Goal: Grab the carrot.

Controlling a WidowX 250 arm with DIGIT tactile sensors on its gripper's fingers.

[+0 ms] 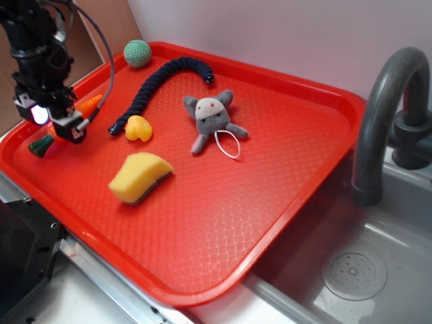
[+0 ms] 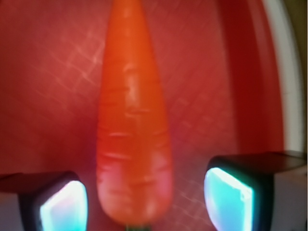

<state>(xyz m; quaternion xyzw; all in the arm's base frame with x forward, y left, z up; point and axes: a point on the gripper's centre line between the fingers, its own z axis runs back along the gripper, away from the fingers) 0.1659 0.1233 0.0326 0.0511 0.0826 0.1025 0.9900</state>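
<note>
**Gripper straddling the carrot, ready to close**

I have the gripper [image 2: 144,197] spread apart, its two lit fingertips [image 2: 62,204] standing one on each side of the bright orange ridged plastic carrot [image 2: 132,125], with a clear gap on both sides. Nothing is gripped yet. In the exterior view the gripper [image 1: 59,121] hangs low over the left corner of the red plastic tray [image 1: 223,223], and the carrot [image 1: 88,103] lies directly beneath it: the tapered tip pokes out beyond the gripper, the dark green stub shows on its near side.

From the wrist view, the carrot's thick end sits between the fingers, a little closer to the left one. I judge the step in hand is the closing itself. To do it well I would nudge slightly so the body is centred, make sure I am low enough for the pads to meet the fat part rather than skim its top, then close slowly, since the smooth taper could squirt out towards the tip.

The yellow sponge [image 1: 138,177] and the small yellow duck-like toy [image 1: 138,128] lie well off to the gripper's side, out of the way.
</note>
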